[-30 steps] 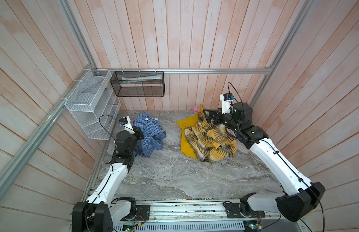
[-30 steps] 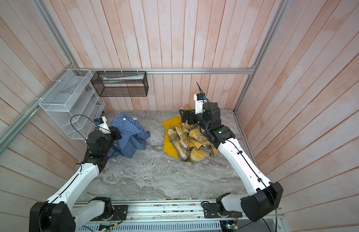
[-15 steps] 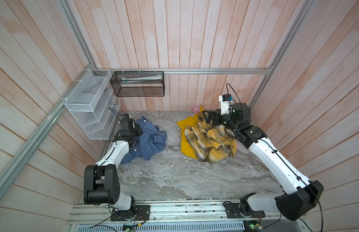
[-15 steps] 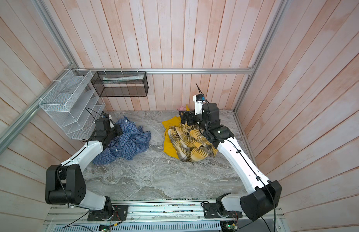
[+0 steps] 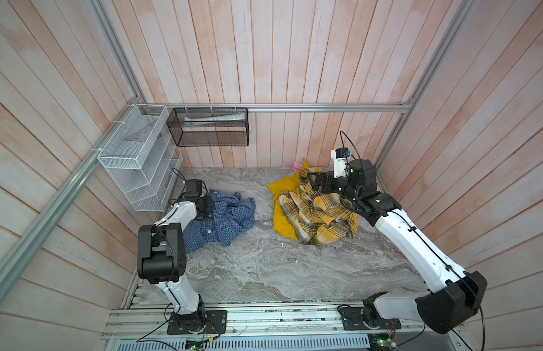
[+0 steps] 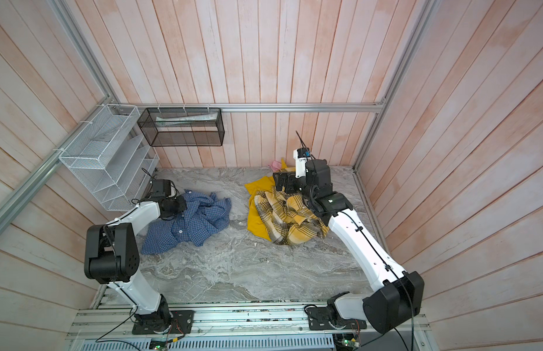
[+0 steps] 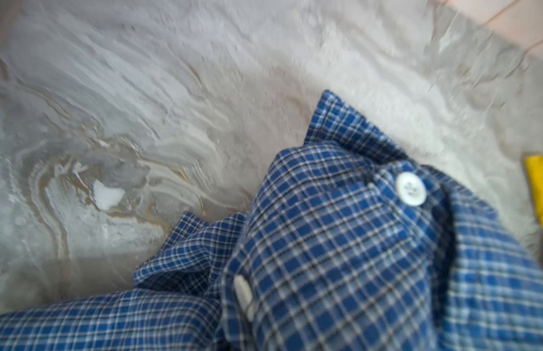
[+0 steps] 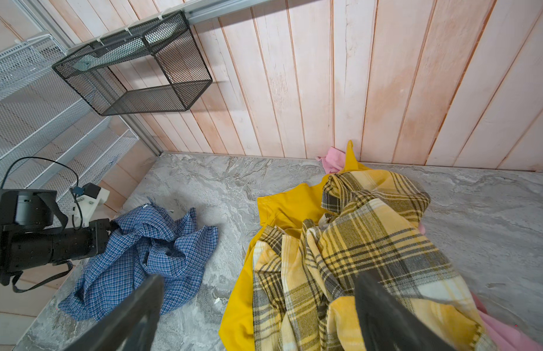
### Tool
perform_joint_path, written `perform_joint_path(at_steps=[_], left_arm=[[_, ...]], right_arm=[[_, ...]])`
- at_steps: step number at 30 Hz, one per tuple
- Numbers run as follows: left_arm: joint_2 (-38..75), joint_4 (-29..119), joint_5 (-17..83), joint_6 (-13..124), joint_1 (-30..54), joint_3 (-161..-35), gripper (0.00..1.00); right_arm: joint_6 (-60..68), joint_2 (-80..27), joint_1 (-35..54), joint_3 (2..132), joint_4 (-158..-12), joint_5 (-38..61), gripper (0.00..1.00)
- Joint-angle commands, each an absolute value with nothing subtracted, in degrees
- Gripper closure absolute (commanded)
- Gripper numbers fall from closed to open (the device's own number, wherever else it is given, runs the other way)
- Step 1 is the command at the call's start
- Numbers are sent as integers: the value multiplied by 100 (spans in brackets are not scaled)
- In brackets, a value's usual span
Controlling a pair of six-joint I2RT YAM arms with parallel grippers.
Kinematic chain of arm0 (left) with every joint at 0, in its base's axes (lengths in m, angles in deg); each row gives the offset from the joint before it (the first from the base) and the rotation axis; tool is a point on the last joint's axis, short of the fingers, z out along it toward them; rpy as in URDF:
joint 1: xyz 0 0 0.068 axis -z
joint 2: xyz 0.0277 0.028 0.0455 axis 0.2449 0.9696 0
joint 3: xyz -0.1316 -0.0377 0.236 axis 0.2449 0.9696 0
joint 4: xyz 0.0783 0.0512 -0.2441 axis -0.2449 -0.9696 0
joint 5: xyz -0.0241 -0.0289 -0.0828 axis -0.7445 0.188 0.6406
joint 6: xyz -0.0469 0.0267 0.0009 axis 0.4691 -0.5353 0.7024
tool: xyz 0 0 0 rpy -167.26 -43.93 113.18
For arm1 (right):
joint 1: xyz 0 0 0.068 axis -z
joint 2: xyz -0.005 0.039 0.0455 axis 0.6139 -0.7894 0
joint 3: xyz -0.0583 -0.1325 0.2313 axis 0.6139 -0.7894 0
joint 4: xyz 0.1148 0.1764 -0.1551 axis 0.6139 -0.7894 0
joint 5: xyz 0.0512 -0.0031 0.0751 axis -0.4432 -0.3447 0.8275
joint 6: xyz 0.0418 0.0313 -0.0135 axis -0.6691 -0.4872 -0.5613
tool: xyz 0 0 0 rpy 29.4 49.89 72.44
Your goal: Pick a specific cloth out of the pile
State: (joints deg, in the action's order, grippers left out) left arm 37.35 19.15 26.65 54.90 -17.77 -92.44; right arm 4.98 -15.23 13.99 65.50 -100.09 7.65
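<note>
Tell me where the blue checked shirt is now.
In both top views the shirt lies crumpled at left on the table, beside the white rack, apart from the pile, with the left pincer shut on it.

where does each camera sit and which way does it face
Top views: high above the front rail, looking down on the table, blue checked cloth and pile; left arm and right arm show.
Left wrist: low over the table, facing the blue checked cloth close up; no arm shows.
Right wrist: over the pile, facing the back wall; its own open jaws show, and the left arm.
Shared: right wrist and top views all show blue checked cloth, pile and black mesh basket.
</note>
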Motion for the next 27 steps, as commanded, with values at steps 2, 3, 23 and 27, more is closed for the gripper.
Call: perform_joint_path(at_steps=[2, 3, 23, 27], left_arm=[[3827, 1437, 2841, 5270, -1672, -9328, 64], [3854, 1359, 2847, 5227, -1668, -9349, 52], [3248, 92, 1766, 4900, -1892, -10070, 14], [2813, 125, 1954, 4983, -1884, -10189, 14]], right_arm=[[466, -1534, 1471, 6568, -10043, 890, 2], [475, -1545, 1483, 6569, -10050, 903, 2], [607, -1410, 1641, 6526, -10211, 907, 2], [623, -1387, 1665, 6516, -10209, 905, 2]])
